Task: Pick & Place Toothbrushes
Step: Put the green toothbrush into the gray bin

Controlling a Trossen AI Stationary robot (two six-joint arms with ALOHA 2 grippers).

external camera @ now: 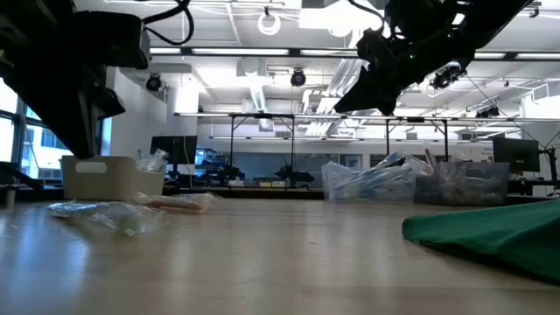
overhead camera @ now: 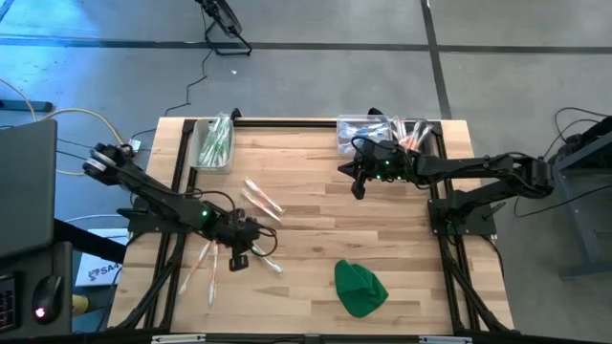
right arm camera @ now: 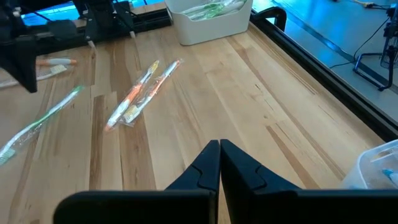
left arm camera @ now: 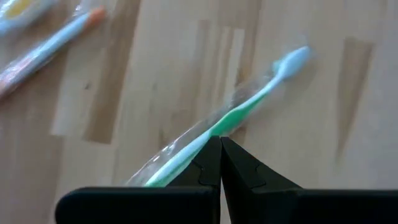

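Seen across the table at its own height, the nearest thing is a green cloth (external camera: 490,234), cut off at the frame's edge. Beyond it lies a wrapped brush (external camera: 105,214), blurred, its colour hard to make out.

Left gripper (left arm camera: 220,149): low over the wood near the front left, jaws fully together. A green-handled toothbrush (left arm camera: 242,109) in clear wrap lies on the boards just past the tips; whether they touch it cannot be told, and its lower end is hidden behind the fingers. More toothbrushes (overhead camera: 201,268) lie loose by this arm, and a pair (overhead camera: 260,201) lies mid-table.

Right gripper (overhead camera: 360,182): raised above the table toward the back right, jaws closed on nothing. From its own camera the orange-accented pair (right arm camera: 142,93) and a green brush (right arm camera: 43,121) lie well apart from its tips.

Farthest back: a left bin (overhead camera: 214,143) holding green brushes, and a right bin (overhead camera: 387,132) with orange and pink ones, partly covered by the right arm.

A white card under the table's left edge bears lettering too cut off to read.
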